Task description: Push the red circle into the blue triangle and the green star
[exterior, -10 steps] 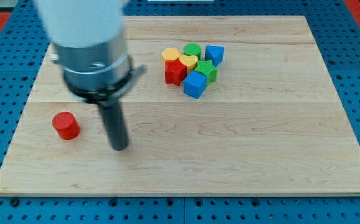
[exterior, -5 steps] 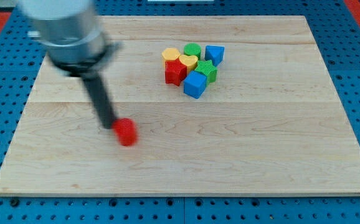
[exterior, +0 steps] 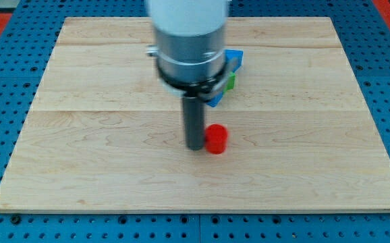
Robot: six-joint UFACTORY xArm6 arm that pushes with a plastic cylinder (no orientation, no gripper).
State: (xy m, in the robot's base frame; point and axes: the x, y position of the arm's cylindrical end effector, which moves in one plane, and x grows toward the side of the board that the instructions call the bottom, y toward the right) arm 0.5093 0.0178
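Observation:
The red circle point(exterior: 216, 139) lies on the wooden board point(exterior: 303, 148) near the middle, a little toward the view's bottom. My tip point(exterior: 195, 146) touches its left side. The blue triangle point(exterior: 234, 59) peeks out at the right of the arm, above the red circle. A sliver of the green star point(exterior: 231, 82) and a corner of a blue cube point(exterior: 215, 101) show below it. The arm's body hides the other blocks of the cluster.
The board sits on a blue pegboard point(exterior: 6, 81). The arm's grey and white body point(exterior: 188, 40) covers the top middle of the board.
My tip has swept from the board's left to its middle, and the red circle has slid right with it, from the left part to below the cluster.

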